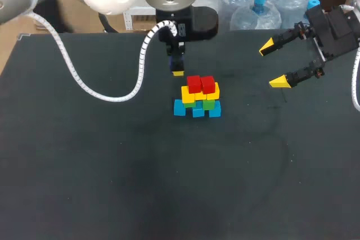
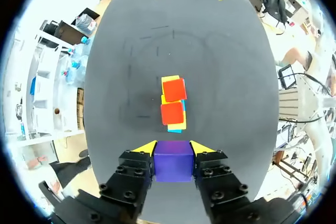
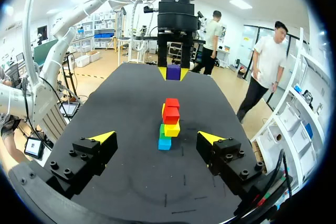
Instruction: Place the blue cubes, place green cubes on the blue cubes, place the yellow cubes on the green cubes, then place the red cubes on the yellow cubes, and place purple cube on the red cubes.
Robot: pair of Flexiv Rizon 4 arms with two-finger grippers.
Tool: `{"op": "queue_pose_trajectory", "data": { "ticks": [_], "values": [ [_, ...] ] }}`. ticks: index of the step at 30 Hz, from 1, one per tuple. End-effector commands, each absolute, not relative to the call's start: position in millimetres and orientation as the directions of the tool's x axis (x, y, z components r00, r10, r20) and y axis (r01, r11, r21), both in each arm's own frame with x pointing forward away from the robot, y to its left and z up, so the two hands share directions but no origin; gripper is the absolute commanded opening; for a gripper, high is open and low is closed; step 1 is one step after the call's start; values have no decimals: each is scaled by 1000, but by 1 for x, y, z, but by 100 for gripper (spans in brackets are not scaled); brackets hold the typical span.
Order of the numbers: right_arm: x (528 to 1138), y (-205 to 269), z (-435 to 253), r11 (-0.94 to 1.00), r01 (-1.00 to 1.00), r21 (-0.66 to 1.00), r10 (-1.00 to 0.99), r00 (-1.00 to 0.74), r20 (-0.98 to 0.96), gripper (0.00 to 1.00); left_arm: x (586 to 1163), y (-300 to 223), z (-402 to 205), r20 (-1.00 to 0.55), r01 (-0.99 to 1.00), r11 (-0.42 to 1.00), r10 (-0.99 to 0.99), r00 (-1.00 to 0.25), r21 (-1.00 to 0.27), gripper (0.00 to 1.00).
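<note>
I have the purple cube (image 2: 172, 160) pinched between the fingers of my left gripper (image 2: 173, 148). The yellow tips press on two opposite side faces and are only as far apart as the cube is wide, and the cube's top face is plain to see in the left wrist view. From the head view this gripper hangs at about twelve o'clock of the stack, just beyond it and above the dark surface (image 1: 84, 167). The stack stands near the middle: blue cubes (image 1: 180, 108) at the base, green cubes (image 1: 208, 105) on them, yellow cubes (image 1: 191, 95) above, and two red cubes (image 1: 201, 84) side by side on top. My right gripper (image 1: 272, 64) waits at about two o'clock of the stack, well apart, with its fingers spread wide and nothing in them. I judge the purple cube to be a light, rigid block with smooth flat faces, so a modest squeeze low on the sides should hold it without slipping. It needs to land level across the seam of the two reds. The stack looks loose and slightly staggered, so I expect any sideways nudge on release could topple it.
</note>
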State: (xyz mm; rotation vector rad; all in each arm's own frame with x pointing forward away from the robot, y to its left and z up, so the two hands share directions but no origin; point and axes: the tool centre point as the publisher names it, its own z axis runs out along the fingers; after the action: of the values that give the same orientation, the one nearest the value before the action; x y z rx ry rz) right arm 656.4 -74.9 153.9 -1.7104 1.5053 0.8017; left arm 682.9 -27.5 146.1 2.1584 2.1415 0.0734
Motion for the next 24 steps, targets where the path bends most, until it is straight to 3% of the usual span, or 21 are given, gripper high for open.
{"op": "queue_pose_trajectory", "data": {
  "ticks": [1,24],
  "values": [
    [656,-75,154,-69,-992,-110,-550,129,-825,100,686,-26,146,-38,995,-8,999,12,97,0],
    [656,-75,154,-69,-992,-110,-550,129,-825,100,692,-35,145,-54,996,-11,998,16,94,0]
  ]
}}
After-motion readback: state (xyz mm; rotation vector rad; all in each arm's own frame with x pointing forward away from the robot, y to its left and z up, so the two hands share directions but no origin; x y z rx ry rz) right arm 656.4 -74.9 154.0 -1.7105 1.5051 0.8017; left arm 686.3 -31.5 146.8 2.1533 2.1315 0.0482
